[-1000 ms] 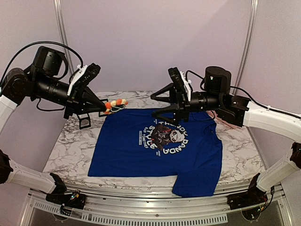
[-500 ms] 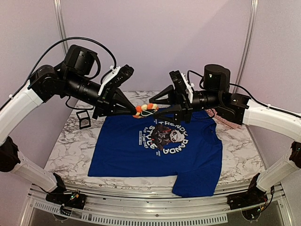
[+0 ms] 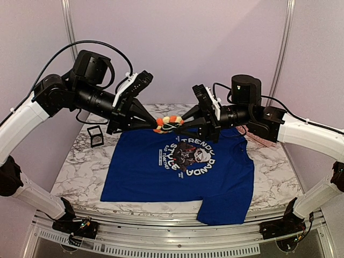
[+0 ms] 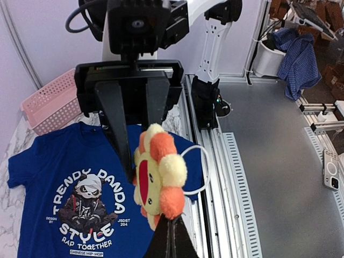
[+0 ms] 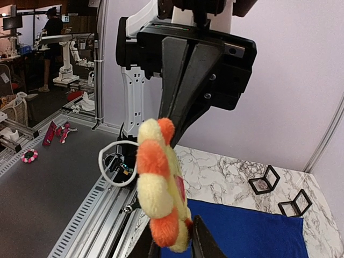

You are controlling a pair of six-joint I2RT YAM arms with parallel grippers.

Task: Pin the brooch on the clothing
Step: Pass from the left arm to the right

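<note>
The brooch (image 3: 167, 122), a plush flower with yellow and orange petals and a white loop, hangs in the air above the middle of the back edge of the blue panda T-shirt (image 3: 161, 177). My left gripper (image 3: 157, 126) is shut on its edge from the left; in the left wrist view the tips (image 4: 171, 236) pinch the brooch (image 4: 158, 172) from below. My right gripper (image 3: 180, 124) meets it from the right. In the right wrist view its fingers (image 5: 201, 242) flank the lower petals of the brooch (image 5: 158, 193) and press against them. The shirt (image 4: 43, 177) lies flat on the marble table (image 3: 80, 161).
A small black square box (image 3: 96, 136) stands on the table left of the shirt; two such boxes (image 5: 263, 183) show in the right wrist view. A pink basket (image 4: 48, 102) sits at the back right of the table. The shirt's near sleeve overhangs the front rail (image 3: 161, 226).
My left arm has carried the brooch rightward to the right gripper. The right jaws, wide apart a second ago, have closed in on the brooch.
</note>
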